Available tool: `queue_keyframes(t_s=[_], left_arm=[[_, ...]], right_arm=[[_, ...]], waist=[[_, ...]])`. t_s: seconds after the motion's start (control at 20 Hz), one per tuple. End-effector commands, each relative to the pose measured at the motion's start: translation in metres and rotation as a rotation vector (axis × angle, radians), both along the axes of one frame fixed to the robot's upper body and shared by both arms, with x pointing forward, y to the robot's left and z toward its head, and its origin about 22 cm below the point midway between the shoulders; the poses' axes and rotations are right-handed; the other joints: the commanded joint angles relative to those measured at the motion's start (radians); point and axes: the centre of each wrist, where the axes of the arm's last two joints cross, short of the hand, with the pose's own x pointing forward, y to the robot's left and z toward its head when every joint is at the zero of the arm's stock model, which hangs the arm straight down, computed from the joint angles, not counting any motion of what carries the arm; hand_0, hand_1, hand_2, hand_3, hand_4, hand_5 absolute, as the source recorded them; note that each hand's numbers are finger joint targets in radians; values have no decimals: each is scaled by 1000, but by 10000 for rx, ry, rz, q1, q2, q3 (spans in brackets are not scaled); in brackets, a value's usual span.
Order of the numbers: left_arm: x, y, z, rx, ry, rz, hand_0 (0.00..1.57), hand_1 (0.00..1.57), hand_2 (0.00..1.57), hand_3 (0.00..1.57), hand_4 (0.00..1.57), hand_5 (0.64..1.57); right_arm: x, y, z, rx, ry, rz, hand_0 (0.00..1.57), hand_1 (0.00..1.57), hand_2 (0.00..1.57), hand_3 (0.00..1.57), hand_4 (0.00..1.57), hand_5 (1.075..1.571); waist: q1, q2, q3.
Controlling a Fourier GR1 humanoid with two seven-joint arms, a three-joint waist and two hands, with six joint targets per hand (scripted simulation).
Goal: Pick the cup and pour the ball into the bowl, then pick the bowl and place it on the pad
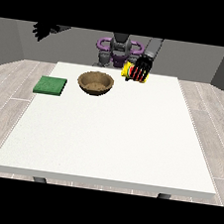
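Presently, the holdings as I see them from my side of the white table (111, 134).

Item: cup (134, 72), yellow with red, held off the table in my hand at the view's right (142, 67). My dark fingers are wrapped round its body. It looks tipped, its long axis leaning over toward the bowl side, though which end is the mouth I cannot tell for certain.

Item: ball. Not visible; I cannot tell whether it sits inside the cup or elsewhere.

Item: bowl (95, 83), brown, resting upright on the table near the far edge. It lies toward the view's left of the cup and a little nearer the camera, close by but apart.

Item: pad (50, 86), green, flat on the table, further to the view's left of the bowl, near the table's edge, apart from the bowl.

Item: my hand at the view's left (43, 30), raised well off the table beyond its far corner, holding nothing; fingers look spread.

Judgement: the pour turns on carrying the cup's mouth leftward in the view until it stands over the bowl. For the later move, the idle hand is on the pad's side.
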Motion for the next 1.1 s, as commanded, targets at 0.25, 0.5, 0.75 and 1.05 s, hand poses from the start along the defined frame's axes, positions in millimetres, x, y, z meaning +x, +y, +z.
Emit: queue_keyframes(t_s=[0.25, 0.5, 0.75, 1.05], left_arm=[[0, -91, 17, 2588, 793, 121, 788, 788, 1571, 1242, 1081, 1567], [-3, -117, 34, 3959, 263, 842, 804, 804, 1571, 1232, 904, 1570], [-10, -130, 39, 5497, 555, 155, 267, 267, 1298, 1366, 681, 1566], [-36, -168, 63, 6513, 345, -588, 0, 0, 1237, 1516, 897, 1570]], right_arm=[[0, -9, -13, 247, 797, -416, 0, 0, 0, 0, 643, 1565], [17, 5, -16, 290, 500, 188, 0, 0, 0, 0, 657, 1562], [13, -18, -7, 226, 729, 216, 0, 0, 0, 0, 666, 1562], [25, 8, -24, 244, 668, 387, 0, 0, 0, 0, 691, 1563]], waist=[[519, -598, -44], [-174, -437, -45], [-42, -607, -47], [-318, -334, -46]])
